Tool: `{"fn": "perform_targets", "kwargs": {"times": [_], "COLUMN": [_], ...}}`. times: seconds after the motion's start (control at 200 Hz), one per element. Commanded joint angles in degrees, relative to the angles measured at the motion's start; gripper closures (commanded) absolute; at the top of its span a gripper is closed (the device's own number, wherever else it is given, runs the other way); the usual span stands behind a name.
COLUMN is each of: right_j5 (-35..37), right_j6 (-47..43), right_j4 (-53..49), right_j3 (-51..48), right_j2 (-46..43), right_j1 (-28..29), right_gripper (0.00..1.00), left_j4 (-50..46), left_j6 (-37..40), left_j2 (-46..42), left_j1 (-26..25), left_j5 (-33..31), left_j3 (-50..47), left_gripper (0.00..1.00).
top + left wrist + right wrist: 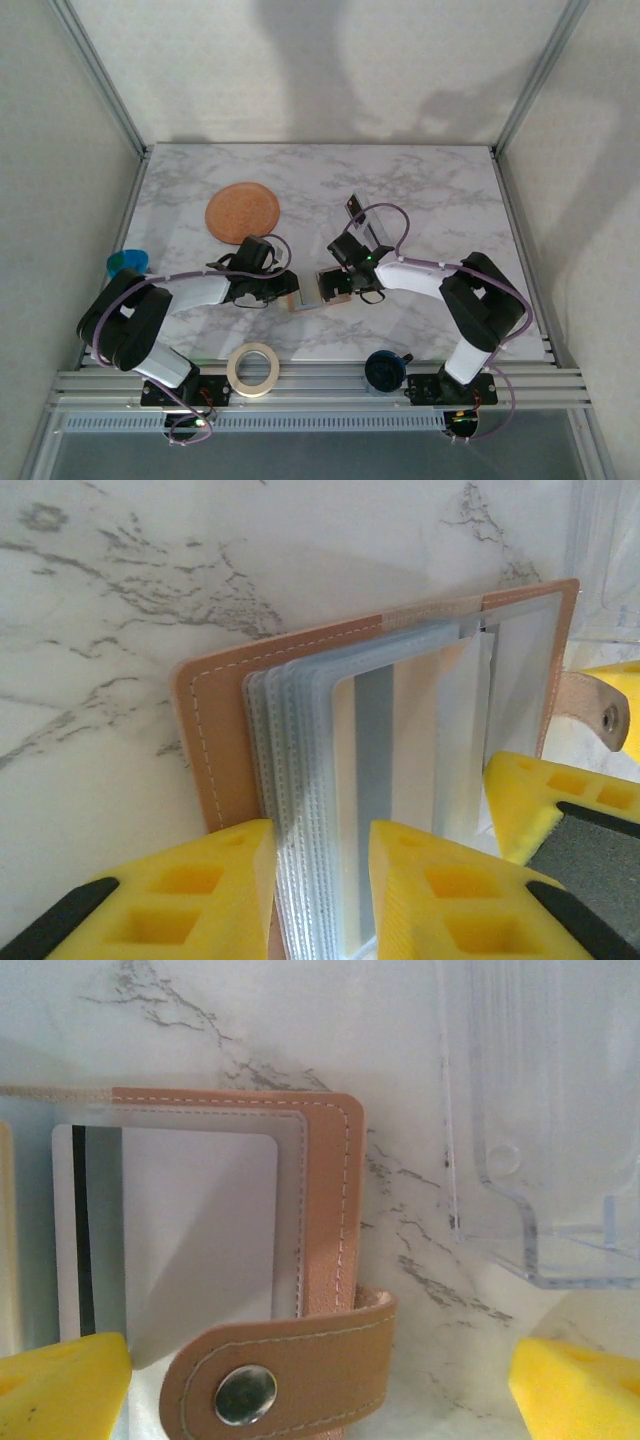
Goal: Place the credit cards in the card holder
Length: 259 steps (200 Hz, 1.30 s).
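Note:
The tan-pink card holder (325, 292) lies open on the marble between my two grippers. In the left wrist view its cover (215, 740) and a fan of clear sleeves (300, 780) show, and my left gripper (320, 920) is closing on the sleeve stack. A whitish card (400, 750) with a grey stripe sits in a sleeve. In the right wrist view another whitish card (170, 1230) sits under clear plastic, and the snap tab (280, 1380) curls between the wide-apart fingers of my open right gripper (320, 1400). Other cards are hidden.
A clear plastic case (550, 1130) lies just right of the holder, with a dark piece at its far end (355, 207). An orange-brown disc (242, 211) sits far left, a teal object (128, 263) at the left edge, a tape roll (252, 368) and a dark blue cup (384, 370) near the front rail.

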Motion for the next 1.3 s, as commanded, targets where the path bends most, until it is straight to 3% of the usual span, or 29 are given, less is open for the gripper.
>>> {"fn": "perform_targets", "kwargs": {"times": [0.0,0.18,0.506,0.856,1.136,1.291], "right_j5": [2.5,-2.2,3.6,13.2,16.4,12.8], "right_j6": [-1.0,-2.8,-4.4,0.7,3.4,2.6], "right_j4": [-1.2,-1.7,-1.4,-2.4,-2.7,-2.9], "right_j3": [0.1,0.2,3.6,3.4,-0.6,-0.5], "right_j2": [0.8,-4.1,-0.4,2.1,-0.2,-2.9], "right_j1": [0.1,0.6,3.3,6.1,6.1,6.1], "right_gripper": [0.01,0.01,0.01,0.01,0.01,0.01], "left_j4": [-3.4,-6.6,-6.9,-6.3,-6.7,-6.2], "left_j6": [2.2,3.8,4.6,4.0,4.4,3.7], "left_j2": [1.1,2.5,3.7,2.7,2.4,1.6], "left_j1": [0.2,0.4,0.4,0.4,0.4,0.4], "left_j5": [-2.6,-5.1,-5.2,-4.8,-4.9,-5.4], "left_j3": [1.0,2.4,3.1,1.8,1.3,0.5], "left_gripper": [0.73,0.79,0.83,0.85,0.85,0.85]}}
